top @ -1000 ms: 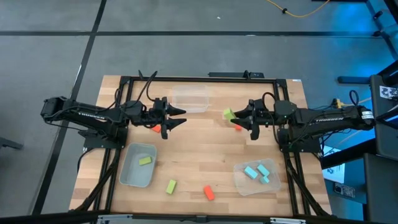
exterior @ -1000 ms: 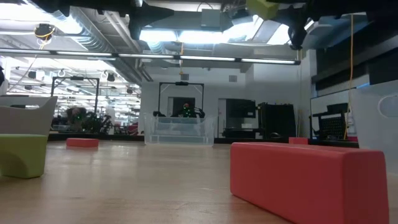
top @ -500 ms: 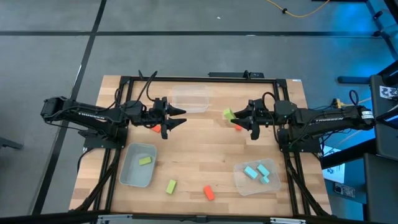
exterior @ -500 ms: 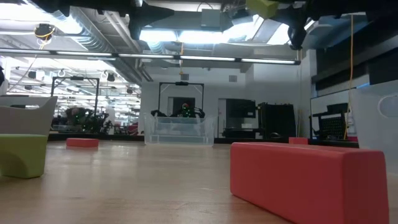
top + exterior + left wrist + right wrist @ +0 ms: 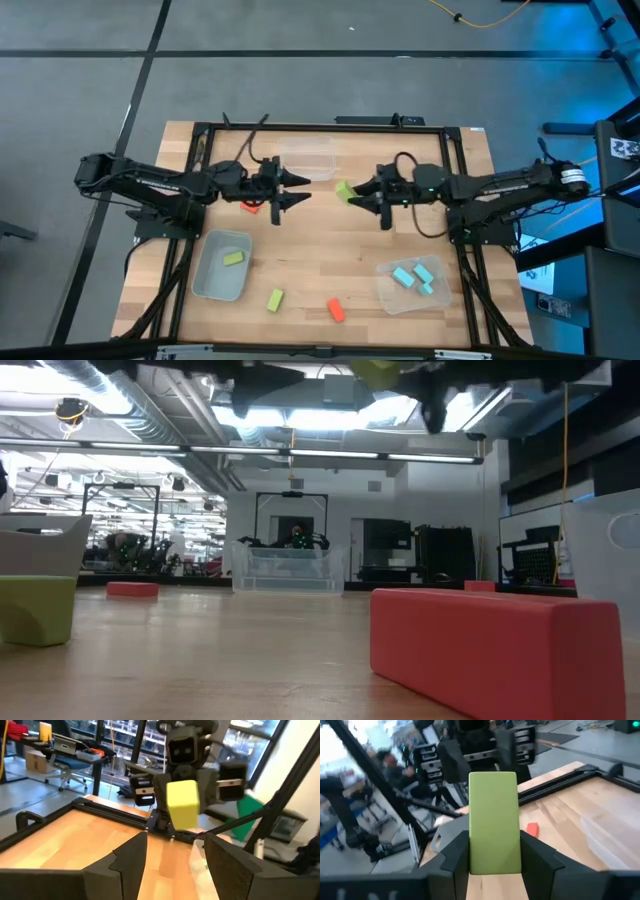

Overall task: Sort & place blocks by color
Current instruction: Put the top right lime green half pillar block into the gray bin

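Wooden table (image 5: 320, 245) with a black frame; two arms reach toward each other over its far half. Grey bin (image 5: 221, 266) near-left holds one yellow-green block (image 5: 233, 259). Clear bin (image 5: 412, 283) near-right holds three cyan blocks (image 5: 416, 275), partly overlapping. Empty-looking clear bin (image 5: 305, 158) at the far middle, only its near edge touched in view by the left arm's fingers. Right gripper (image 5: 352, 193) is clamped on a yellow-green block (image 5: 493, 829), held above the table near centre. Left gripper (image 5: 296, 190) holds nothing, fingers (image 5: 127, 854) spread apart, pointing at the right gripper. An orange-red block (image 5: 250, 207) lies mostly hidden under the left gripper. Loose on the near table: yellow-green block (image 5: 274, 299) and orange-red block (image 5: 336, 310). Third orange-red block hard to place from above.
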`<move>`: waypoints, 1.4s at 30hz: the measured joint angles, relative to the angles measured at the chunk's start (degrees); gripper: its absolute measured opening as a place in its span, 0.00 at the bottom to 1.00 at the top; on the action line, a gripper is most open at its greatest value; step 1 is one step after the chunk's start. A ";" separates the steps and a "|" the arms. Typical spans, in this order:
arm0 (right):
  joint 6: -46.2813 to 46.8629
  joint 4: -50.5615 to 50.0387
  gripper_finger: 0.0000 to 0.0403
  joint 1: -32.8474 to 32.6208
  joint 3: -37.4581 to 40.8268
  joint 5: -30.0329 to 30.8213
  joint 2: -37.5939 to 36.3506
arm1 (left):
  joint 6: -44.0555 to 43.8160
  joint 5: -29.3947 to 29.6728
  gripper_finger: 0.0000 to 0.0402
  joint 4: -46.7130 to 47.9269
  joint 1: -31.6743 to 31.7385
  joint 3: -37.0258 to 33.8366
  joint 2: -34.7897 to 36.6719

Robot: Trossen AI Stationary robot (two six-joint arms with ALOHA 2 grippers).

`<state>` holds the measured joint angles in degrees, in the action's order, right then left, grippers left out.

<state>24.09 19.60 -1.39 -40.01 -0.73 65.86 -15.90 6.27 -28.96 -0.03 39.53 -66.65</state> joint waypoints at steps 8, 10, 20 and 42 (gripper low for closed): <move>-3.87 -0.60 0.33 0.02 -6.79 -0.89 5.34 | 2.41 -1.49 0.48 -0.19 0.01 6.55 -8.00; -4.74 -0.74 0.33 0.02 -7.01 -0.89 5.30 | 2.77 -1.74 0.48 -0.25 -0.02 7.31 -9.02; -5.09 -1.92 0.33 0.00 -7.06 -0.94 5.30 | 3.01 -5.03 0.48 -1.44 -0.01 8.54 -10.10; -5.39 -2.26 0.33 0.02 -6.99 -2.42 5.45 | 3.01 -4.31 0.48 -9.23 0.02 8.59 -12.99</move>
<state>18.70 17.34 -1.37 -47.00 -3.16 71.31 -12.88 1.96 -38.19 -0.01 48.12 -79.64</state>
